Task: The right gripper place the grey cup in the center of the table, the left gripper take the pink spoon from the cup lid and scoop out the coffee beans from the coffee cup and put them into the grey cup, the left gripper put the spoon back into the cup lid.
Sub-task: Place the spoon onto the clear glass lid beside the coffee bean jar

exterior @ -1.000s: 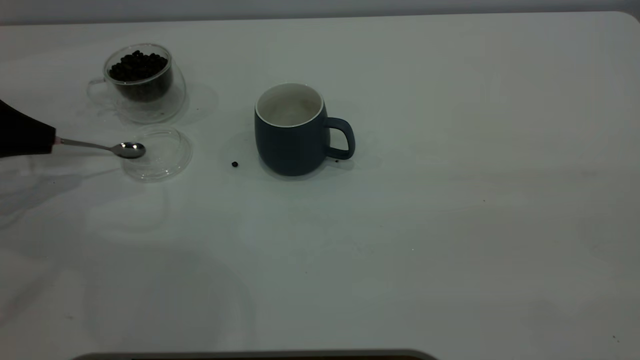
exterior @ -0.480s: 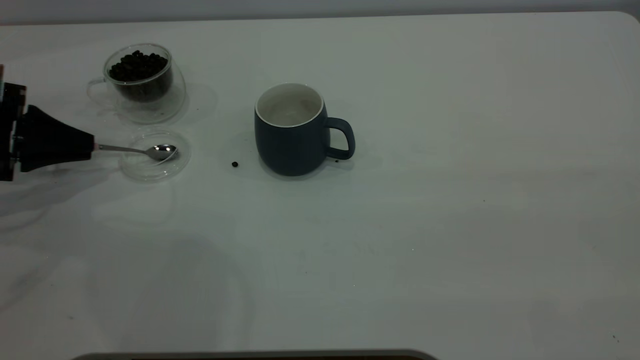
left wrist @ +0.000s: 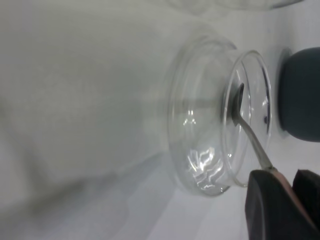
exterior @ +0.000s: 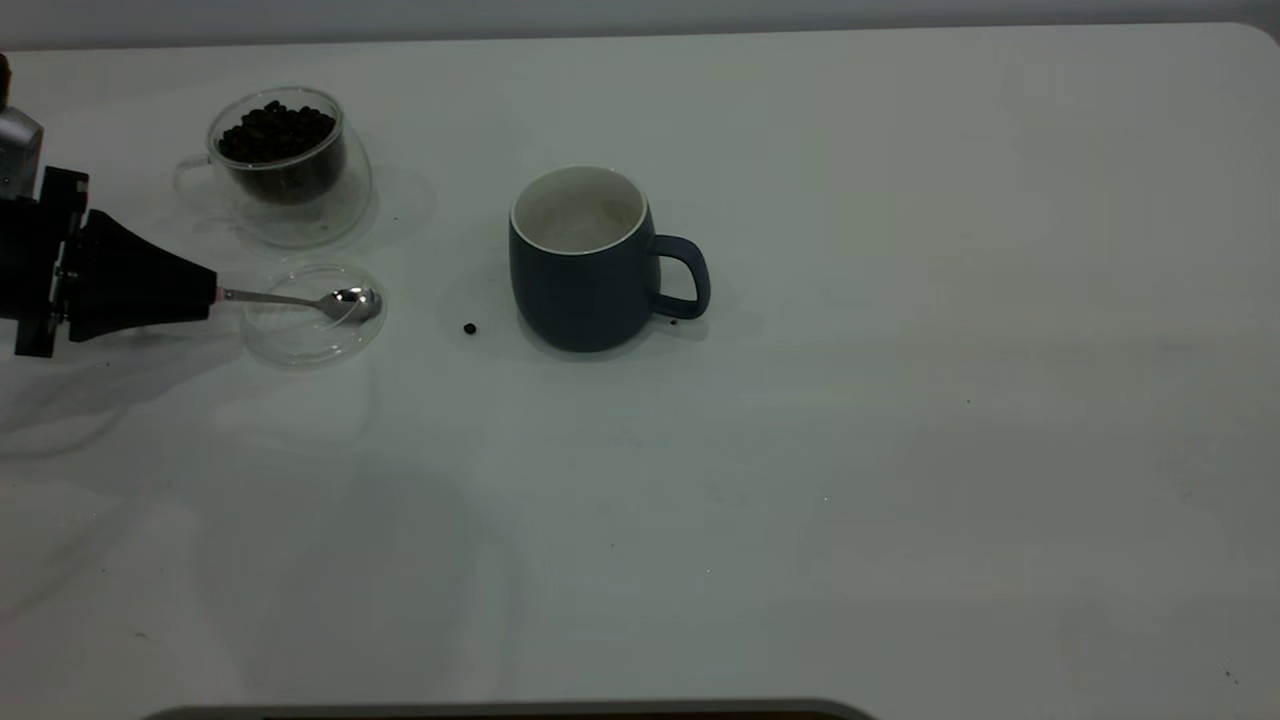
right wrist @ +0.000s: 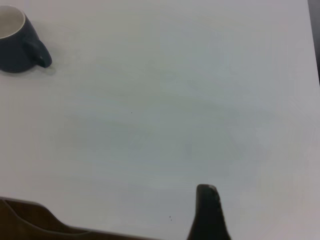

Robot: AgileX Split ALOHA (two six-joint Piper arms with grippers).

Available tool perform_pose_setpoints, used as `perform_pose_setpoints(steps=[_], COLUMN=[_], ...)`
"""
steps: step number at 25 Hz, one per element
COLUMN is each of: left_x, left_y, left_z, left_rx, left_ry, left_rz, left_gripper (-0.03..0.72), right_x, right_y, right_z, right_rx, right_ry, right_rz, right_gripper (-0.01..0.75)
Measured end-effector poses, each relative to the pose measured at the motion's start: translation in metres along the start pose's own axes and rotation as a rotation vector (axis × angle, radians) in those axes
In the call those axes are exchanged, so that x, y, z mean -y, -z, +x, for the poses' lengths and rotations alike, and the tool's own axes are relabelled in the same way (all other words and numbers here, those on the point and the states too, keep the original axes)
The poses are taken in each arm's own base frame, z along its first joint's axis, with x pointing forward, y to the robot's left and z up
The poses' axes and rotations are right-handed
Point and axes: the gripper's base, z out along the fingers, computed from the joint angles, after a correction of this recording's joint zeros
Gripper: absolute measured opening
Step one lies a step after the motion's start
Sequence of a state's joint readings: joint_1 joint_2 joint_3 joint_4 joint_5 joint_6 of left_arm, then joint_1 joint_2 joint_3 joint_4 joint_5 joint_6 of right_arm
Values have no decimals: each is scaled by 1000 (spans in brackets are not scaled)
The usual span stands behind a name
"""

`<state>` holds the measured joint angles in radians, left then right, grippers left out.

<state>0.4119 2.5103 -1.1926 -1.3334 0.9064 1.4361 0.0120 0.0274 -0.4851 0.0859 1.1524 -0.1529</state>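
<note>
— Spoon first: where's the pink spoon [exterior: 330,299] now?

— Hold on, start big. The table [exterior: 900,450] is white and wide, and the grey cup [exterior: 580,262] stands near its middle, handle toward the right arm's side, white inside, nothing I can make out in it.

— And the coffee cup [exterior: 285,170]?

— Far back on the left arm's side, heaped with coffee beans [exterior: 275,130]. The cup lid [exterior: 312,312] lies just in front of it.

— The arms?

— The left gripper [exterior: 205,293] is clamped on the pink spoon's handle, its metal bowl over the lid's far rim. The right gripper [right wrist: 207,212] shows only one dark finger at the table's edge; I can't tell its state.

— Anything smaller?

— One loose bean [exterior: 469,328] between lid and grey cup.
</note>
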Motion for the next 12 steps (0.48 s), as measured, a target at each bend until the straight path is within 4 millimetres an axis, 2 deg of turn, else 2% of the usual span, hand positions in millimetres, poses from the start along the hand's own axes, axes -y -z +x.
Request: perform_pose_setpoints(steps=[4, 12], left_x=[-2, -4], left_y=[0, 0], left_z=[0, 0], left_rx=[2, -1], left_ry=[-20, -102], left_rz=[-18, -36], left_gripper=[195, 507], right_x=[0, 0], right_y=[0, 0], right_z=[0, 0], right_rx=[0, 0], right_ry=[0, 0], right_rz=[0, 0], right_gripper=[591, 591])
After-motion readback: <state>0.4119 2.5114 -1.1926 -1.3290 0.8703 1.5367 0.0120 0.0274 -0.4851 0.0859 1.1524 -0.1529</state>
